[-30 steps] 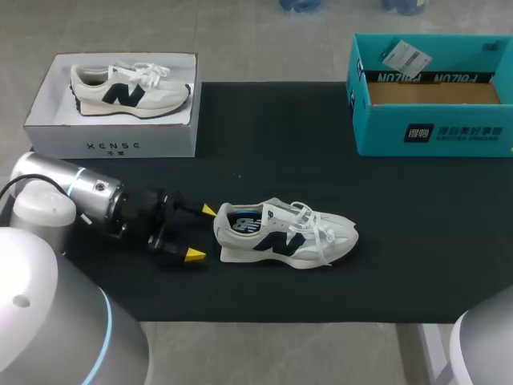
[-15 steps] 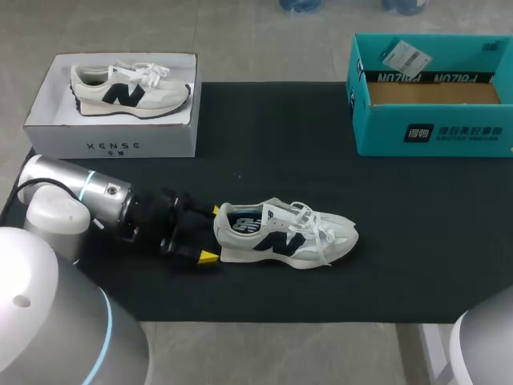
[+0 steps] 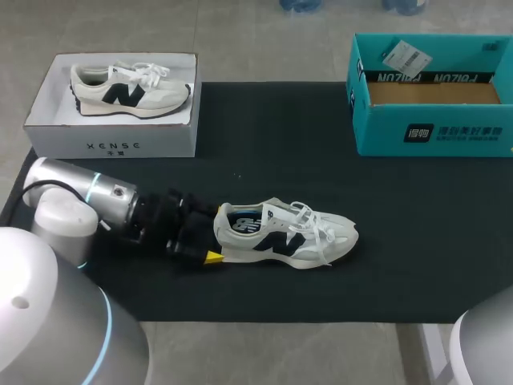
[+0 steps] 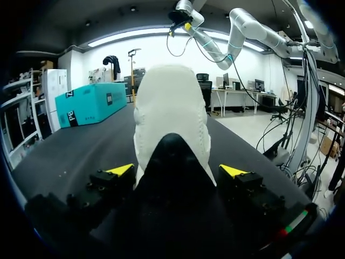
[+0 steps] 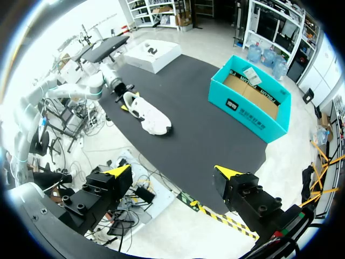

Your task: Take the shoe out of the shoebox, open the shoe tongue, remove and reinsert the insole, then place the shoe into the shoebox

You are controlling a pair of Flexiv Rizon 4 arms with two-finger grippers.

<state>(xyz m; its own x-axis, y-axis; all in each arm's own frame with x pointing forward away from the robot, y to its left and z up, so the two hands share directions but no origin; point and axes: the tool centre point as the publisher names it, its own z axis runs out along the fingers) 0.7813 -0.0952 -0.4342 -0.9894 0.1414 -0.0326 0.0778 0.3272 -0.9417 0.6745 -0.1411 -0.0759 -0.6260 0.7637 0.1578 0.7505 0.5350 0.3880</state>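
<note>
White sneaker (image 3: pixel 284 235) is out on the black worktop (image 3: pixel 264 144), heel between your left pincer (image 3: pixel 214 234)'s spread fingers. Looks like the heel-bracing step; next you'd clamp it, then open the tongue.

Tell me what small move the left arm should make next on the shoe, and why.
Probably close the left gripper on the heel of the shoe. In the left wrist view the heel sits between its open yellow fingertips, neither clearly pressing it, so a grip would steady the shoe for the next step.
</note>
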